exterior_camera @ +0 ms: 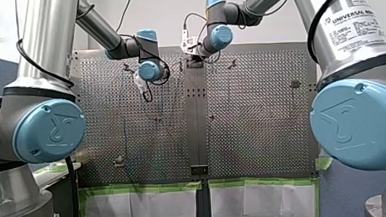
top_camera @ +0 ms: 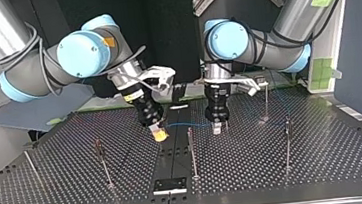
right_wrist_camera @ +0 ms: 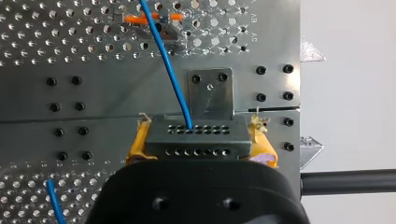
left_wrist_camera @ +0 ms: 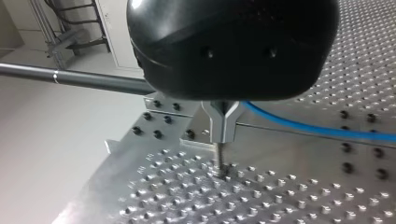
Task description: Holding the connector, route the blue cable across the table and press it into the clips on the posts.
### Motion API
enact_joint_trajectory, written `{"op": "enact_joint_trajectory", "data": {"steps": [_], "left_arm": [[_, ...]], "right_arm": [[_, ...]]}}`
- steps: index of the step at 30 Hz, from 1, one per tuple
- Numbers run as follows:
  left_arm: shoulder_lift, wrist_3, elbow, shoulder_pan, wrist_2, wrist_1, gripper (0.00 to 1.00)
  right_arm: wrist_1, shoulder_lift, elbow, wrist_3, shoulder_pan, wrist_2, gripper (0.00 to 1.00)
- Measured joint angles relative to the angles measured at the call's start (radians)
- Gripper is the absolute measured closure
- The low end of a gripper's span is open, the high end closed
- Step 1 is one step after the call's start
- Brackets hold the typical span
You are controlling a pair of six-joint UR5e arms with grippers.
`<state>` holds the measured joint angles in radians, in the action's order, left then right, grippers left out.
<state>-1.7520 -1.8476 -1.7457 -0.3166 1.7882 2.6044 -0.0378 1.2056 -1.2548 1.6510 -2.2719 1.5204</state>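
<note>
Four thin dark metal posts (top_camera: 192,153) stand in the row nearest the top view's camera, small clips at their tips, as I work the cable run on the perforated grey metal table (top_camera: 326,168). Behind that row, at mid-table, my right gripper (top_camera: 159,133) is clamped on the flat grey multi-hole connector (right_wrist_camera: 194,140), its yellow pads (right_wrist_camera: 261,144) pressed to both ends of the block. The thin blue cable (right_wrist_camera: 168,70) leaves the connector's face and runs ahead across an orange-and-metal clip (right_wrist_camera: 152,19); whether it is seated there I cannot tell. Just beyond, my left gripper (top_camera: 216,126), black with metal fingers (left_wrist_camera: 217,126), hangs low over the table with the fingers drawn together. The cable comes out from right behind them, but the wrist view does not show whether they pinch it. From there the cable runs toward a fifth post (top_camera: 266,101) farther back at the top view's right.

I judge the routing step to be under way, with most of the pressing-in not yet done. The next move calls for a firm hold on the connector while the span between the grippers is drawn taut, lined up over a clip's mouth and pushed down squarely. It should be done gently, since the posts look slender enough to bend.
</note>
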Motion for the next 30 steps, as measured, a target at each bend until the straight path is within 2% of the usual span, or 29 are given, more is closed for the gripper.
{"op": "enact_joint_trajectory", "data": {"steps": [5,10,13,17,30], "left_arm": [[-0.003,-0.003,0.028,0.011,-0.022,0.002,0.98],[-0.028,0.001,0.060,0.011,-0.039,0.026,0.98],[-0.053,0.006,0.082,0.009,-0.039,0.040,0.98],[-0.089,-0.002,0.099,0.017,-0.037,0.026,0.98],[-0.156,-0.007,0.169,0.036,-0.049,0.031,0.98]], "right_arm": [[-0.009,-0.004,0.001,0.003,0.011,-0.019,1.00],[-0.018,-0.012,0.013,0.019,0.030,-0.042,1.00],[-0.018,-0.020,0.024,0.024,0.039,-0.052,1.00],[-0.019,-0.032,0.032,0.027,0.054,-0.060,1.00],[-0.028,-0.062,0.046,0.037,0.107,-0.088,1.00]]}}
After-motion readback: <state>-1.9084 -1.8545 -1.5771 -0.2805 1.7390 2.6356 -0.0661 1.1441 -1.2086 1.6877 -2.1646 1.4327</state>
